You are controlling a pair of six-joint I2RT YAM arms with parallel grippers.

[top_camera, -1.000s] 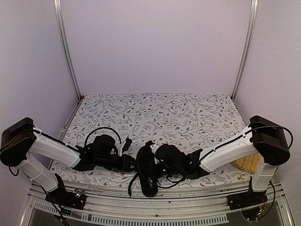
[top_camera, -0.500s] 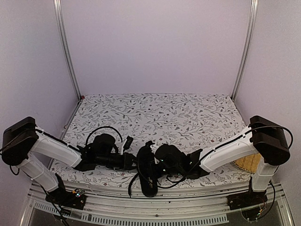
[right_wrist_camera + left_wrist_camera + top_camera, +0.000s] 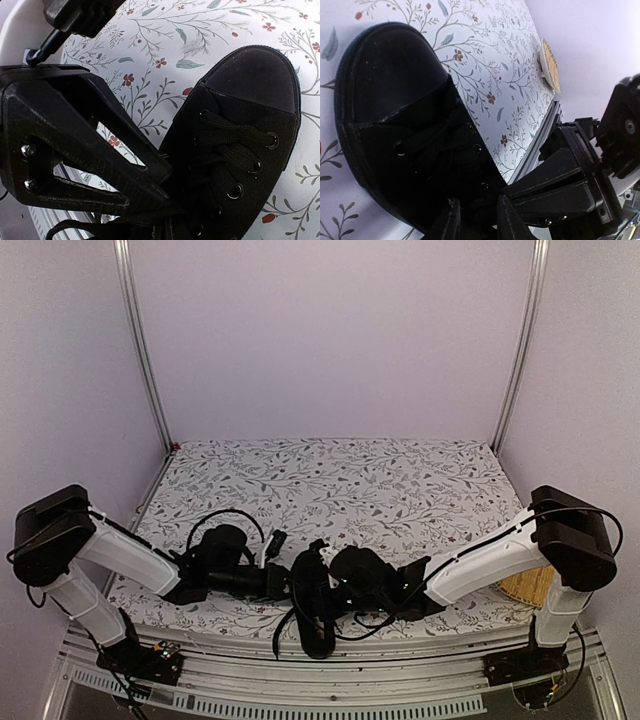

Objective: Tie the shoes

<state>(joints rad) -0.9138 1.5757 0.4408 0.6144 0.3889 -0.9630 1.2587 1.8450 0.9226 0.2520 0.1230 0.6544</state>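
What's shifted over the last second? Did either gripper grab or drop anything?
The left arm swung slightly to the right, pushing the left gripper closer in against the shoe. Nothing was visibly taken hold of or let go. The shoe and the shut right gripper stayed where they were.

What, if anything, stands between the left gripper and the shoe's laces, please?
Nothing visible does. The left gripper is right at the laces of the shoe. The right gripper reaches in from the shoe's other side, close by, but not between them.
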